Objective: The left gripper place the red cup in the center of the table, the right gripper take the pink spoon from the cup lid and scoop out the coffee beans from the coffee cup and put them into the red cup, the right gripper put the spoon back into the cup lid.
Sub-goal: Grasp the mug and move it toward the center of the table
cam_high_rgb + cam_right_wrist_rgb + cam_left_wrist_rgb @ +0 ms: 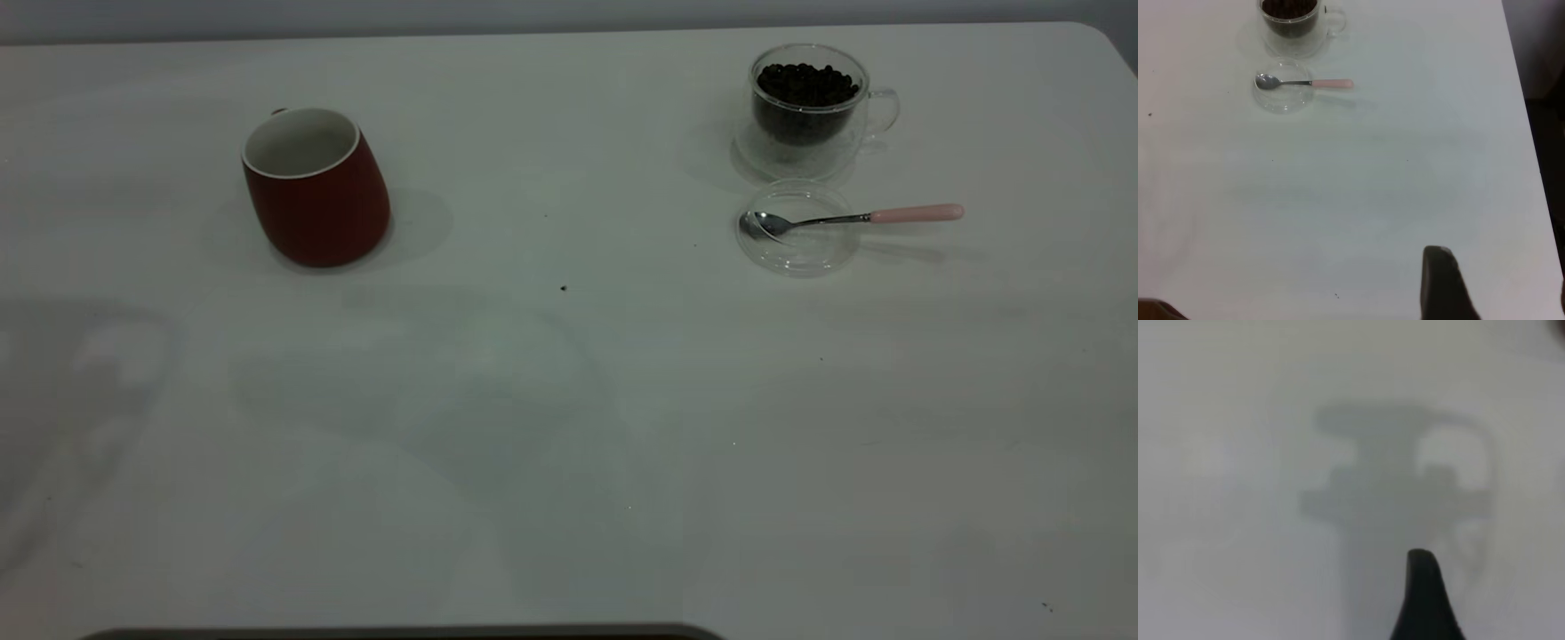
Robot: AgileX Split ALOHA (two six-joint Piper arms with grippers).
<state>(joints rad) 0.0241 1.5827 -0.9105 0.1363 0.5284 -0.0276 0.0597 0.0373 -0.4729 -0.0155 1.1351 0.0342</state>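
Note:
The red cup (317, 187) with a white inside stands upright at the back left of the table. The glass coffee cup (807, 107) full of coffee beans (807, 84) stands at the back right. Just in front of it lies the clear cup lid (798, 228), with the pink-handled spoon (858, 218) resting across it, bowl in the lid, handle pointing right. Cup, lid (1283, 95) and spoon (1306, 83) also show far off in the right wrist view. Neither gripper shows in the exterior view. My left gripper (1491, 587) is open over bare table. My right gripper (1501, 280) is open and empty, far from the spoon.
The white table (569, 427) has a few dark specks, one near the middle (564, 288). Its right edge (1531, 133) shows in the right wrist view, with dark floor beyond. The left gripper's shadow (1398, 487) lies on the table below it.

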